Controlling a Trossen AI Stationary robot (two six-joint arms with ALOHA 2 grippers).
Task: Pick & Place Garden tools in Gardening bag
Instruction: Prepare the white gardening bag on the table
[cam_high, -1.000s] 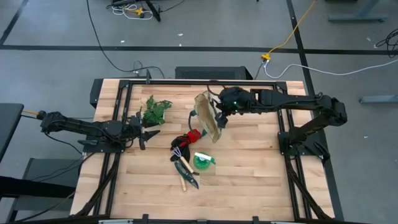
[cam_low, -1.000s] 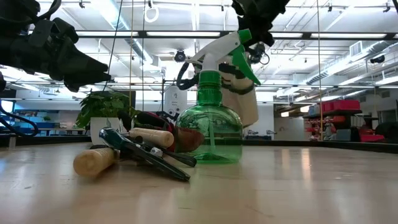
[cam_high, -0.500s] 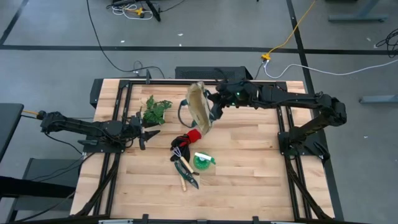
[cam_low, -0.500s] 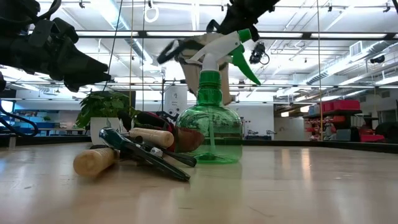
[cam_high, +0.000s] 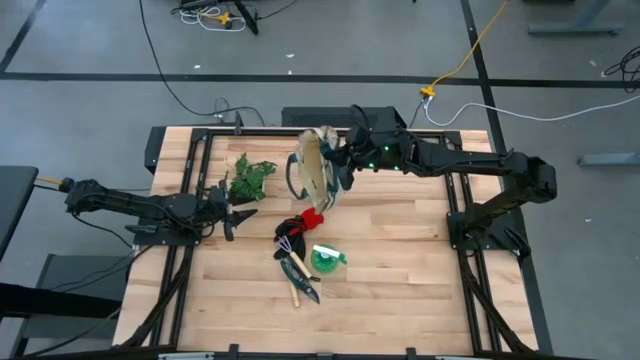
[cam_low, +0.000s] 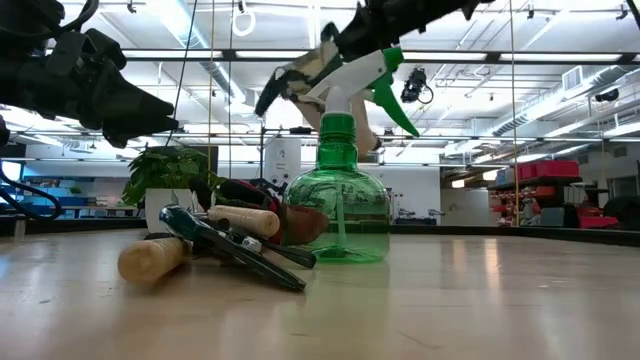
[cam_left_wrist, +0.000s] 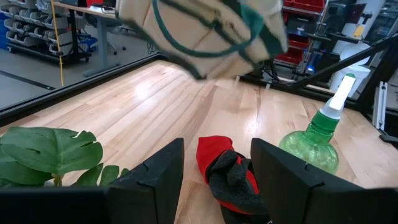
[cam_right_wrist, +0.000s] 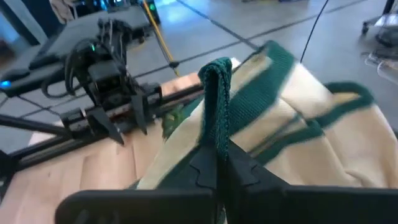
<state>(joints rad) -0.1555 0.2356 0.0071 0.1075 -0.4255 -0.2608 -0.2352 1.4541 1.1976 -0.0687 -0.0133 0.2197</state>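
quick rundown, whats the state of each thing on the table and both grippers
gardening bag: in the air, hanging by its green handle
right gripper: shut on the bag's handle
left gripper: open, empty, near the plant sprig
glove: lying on the table
spray bottle: upright
pruning shears: lying flat

Bag (cam_high: 316, 168) hangs above the table (cam_high: 400, 270), tools (cam_high: 305, 250) lying below it

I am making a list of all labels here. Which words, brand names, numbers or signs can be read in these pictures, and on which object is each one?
None can be read: the gardening bag, green spray bottle, glove and shears show no print. Any signs in the room behind are too small to read.
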